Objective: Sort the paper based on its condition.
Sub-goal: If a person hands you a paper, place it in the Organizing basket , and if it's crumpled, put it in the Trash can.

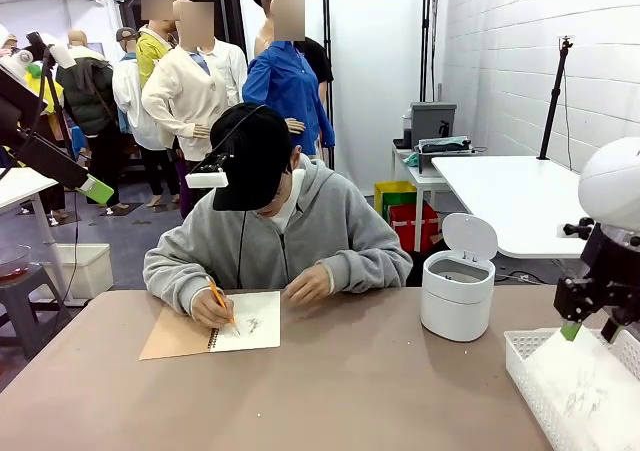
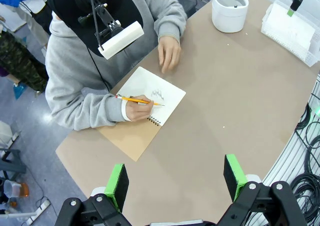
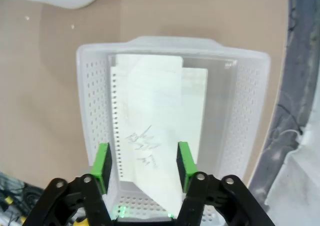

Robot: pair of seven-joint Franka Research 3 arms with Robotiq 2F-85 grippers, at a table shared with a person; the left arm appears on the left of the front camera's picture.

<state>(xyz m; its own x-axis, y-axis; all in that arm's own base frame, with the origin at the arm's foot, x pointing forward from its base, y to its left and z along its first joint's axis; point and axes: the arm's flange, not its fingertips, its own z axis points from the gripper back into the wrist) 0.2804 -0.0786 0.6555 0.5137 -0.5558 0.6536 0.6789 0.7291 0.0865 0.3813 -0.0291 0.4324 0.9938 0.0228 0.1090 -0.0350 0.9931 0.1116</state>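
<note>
Hovering over the basket (image 3: 90, 116), the right gripper (image 3: 142, 161) spreads its fingers astride the flat sheet (image 3: 155, 121), seemingly released, long axis running away from them.

A brown table (image 1: 350, 391) carries a spiral-bound notebook (image 1: 215, 329), open with its brown cover folded out to the left. A person in a grey hoodie (image 1: 330, 231) and a black cap (image 1: 255, 156) sits at the far side and leans over it. An orange pencil (image 1: 222, 302) touches the page, where a small sketch shows. To the right stands a small white bin (image 1: 457, 293) with its lid raised. Behind it is a white table (image 1: 520, 201), and under a farther table are red and yellow crates (image 1: 405, 211).
</note>
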